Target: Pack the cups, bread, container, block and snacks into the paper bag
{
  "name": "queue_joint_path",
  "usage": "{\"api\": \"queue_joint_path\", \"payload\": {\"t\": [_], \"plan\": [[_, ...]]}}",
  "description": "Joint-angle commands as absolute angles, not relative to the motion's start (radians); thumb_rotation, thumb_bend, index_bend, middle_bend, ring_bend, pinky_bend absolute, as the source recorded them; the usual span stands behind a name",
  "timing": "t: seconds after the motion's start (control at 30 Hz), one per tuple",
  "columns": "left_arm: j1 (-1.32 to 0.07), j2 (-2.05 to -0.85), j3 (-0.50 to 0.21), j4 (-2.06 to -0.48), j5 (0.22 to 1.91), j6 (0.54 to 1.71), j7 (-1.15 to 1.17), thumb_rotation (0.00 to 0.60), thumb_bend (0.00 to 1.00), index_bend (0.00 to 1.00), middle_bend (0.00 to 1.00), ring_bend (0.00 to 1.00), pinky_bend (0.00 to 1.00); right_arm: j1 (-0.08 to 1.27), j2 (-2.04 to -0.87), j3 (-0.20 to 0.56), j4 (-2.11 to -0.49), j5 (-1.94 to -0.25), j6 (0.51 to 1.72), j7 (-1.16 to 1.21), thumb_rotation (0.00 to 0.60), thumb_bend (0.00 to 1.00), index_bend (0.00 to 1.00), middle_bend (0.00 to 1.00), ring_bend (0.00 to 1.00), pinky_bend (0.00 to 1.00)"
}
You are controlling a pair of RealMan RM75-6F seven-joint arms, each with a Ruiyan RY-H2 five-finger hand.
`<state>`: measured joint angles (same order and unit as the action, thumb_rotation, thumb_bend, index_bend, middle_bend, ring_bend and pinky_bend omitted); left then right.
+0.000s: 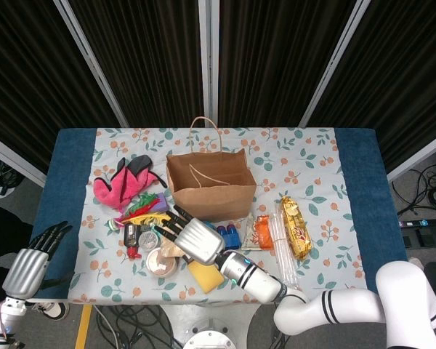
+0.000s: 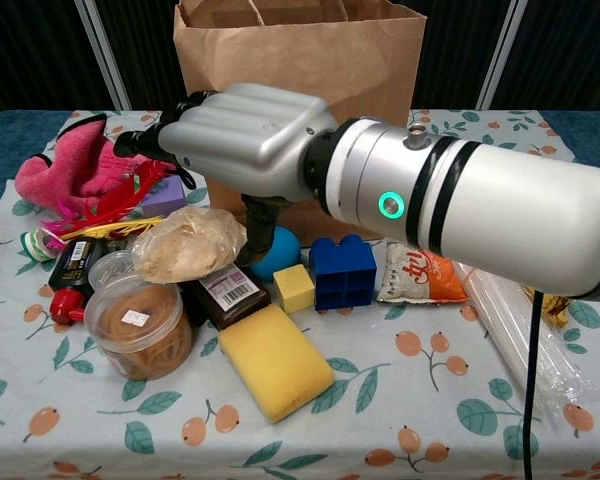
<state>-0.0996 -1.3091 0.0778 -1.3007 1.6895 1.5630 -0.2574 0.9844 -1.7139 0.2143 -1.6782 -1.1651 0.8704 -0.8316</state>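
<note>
The paper bag [image 1: 209,190] stands open at mid-table, behind the clutter. In front of it the right hand [image 2: 242,133] hovers palm down with fingers spread, holding nothing, just above the wrapped bread [image 2: 187,243]. The chest view shows its thumb hanging beside the blue ball [image 2: 279,250]; whether it touches cannot be told. Only the head view shows the left hand [image 1: 31,262], open and empty off the table's left edge.
</note>
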Motion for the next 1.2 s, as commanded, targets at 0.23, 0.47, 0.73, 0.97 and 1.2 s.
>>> {"api": "queue_joint_path", "payload": {"t": [0.23, 0.47, 0.73, 0.97, 1.2], "plan": [[-0.102, -1.321, 0.074, -1.278, 1.684, 1.559, -0.283, 0.6, 0.19, 0.14, 0.17, 0.13, 0.24, 1.015, -1.772, 0.193, -1.606, -1.128, 0.879, -0.83, 0.6, 0.0, 0.08, 0.14, 0.0, 0.02], [-0.104, -1.324, 0.072, -1.266, 1.681, 1.557, -0.298, 0.6, 0.19, 0.14, 0.17, 0.13, 0.24, 1.024, -1.834, 0.182, -1.534, -1.158, 0.906, -0.793, 0.6, 0.07, 0.27, 0.25, 0.14, 0.17], [-0.104, -1.326, 0.072, -1.26, 1.681, 1.561, -0.304, 0.6, 0.19, 0.14, 0.17, 0.13, 0.24, 1.013, -1.886, 0.175, -1.477, -1.237, 0.973, -0.742, 0.6, 0.17, 0.48, 0.41, 0.31, 0.34], [-0.102, -1.324, 0.076, -1.265, 1.688, 1.564, -0.297, 0.6, 0.19, 0.14, 0.18, 0.13, 0.24, 0.994, -1.865, 0.178, -1.519, -1.358, 1.051, -0.665, 0.6, 0.22, 0.64, 0.53, 0.44, 0.47], [-0.098, -1.316, 0.079, -1.282, 1.695, 1.575, -0.282, 0.6, 0.19, 0.14, 0.17, 0.13, 0.24, 0.989, -1.808, 0.204, -1.613, -1.473, 1.12, -0.651, 0.6, 0.26, 0.71, 0.58, 0.49, 0.53]]}}
